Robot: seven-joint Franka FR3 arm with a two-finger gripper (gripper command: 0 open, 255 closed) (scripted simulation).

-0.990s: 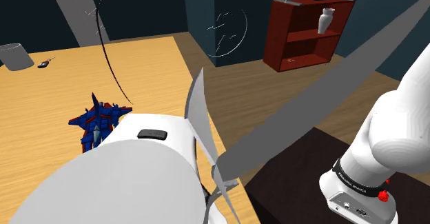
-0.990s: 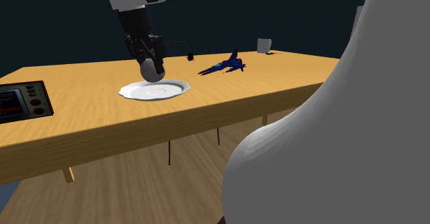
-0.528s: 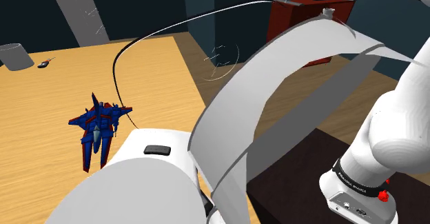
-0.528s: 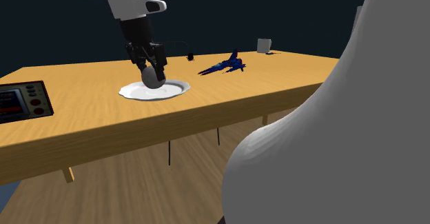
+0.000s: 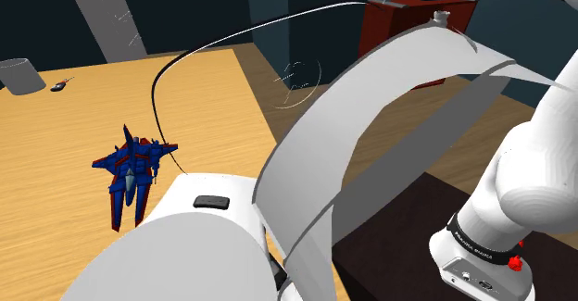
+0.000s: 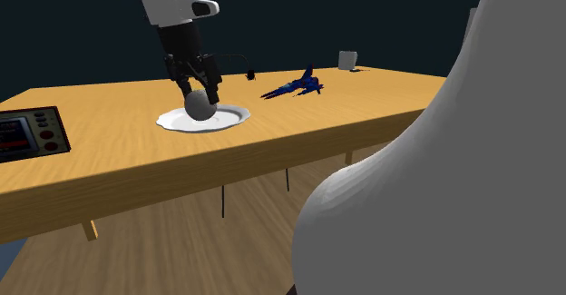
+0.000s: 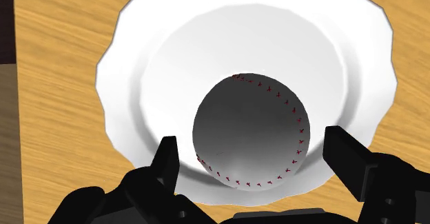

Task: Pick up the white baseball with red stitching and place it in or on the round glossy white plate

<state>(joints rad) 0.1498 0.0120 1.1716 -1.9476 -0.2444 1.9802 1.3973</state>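
**Step in hand:** the placing. The baseball (image 7: 251,129), drawn pale grey-white with red stitches, sits in the well of the round white plate (image 7: 207,43). It is off the plate's centre, toward the side where my fingers are. The plate lies on the wooden bench (image 6: 272,134), toward the second exterior view's left. A blue toy jet (image 6: 295,87) stands well apart, farther off and to the right.

**Claw:** my claw (image 6: 201,83) hangs directly over the ball, pointing down. Its two fingers stand wide apart, one on each side of the ball, with a gap showing at both sides. They hold nothing. I judge that the ball rests on the plate by its own weight, though the contact point is hidden beneath the ball.

**Progress:** I judge the delivery done, with only the withdrawal left.

**Next move:** it calls for a straight lift with the fingers held wide, so that neither tip brushes the ball and sets it rolling. The plate's raised rim should check a small roll, but a firm knock could carry the ball over it.

**Orientation:** the ball is round, so it has no long axis and points nowhere. Its only mark is the seam, a red line of stitches. The seam arcs round the flank toward one finger and curves back along the edge nearest the claw. The face turned to the claw is otherwise bare.
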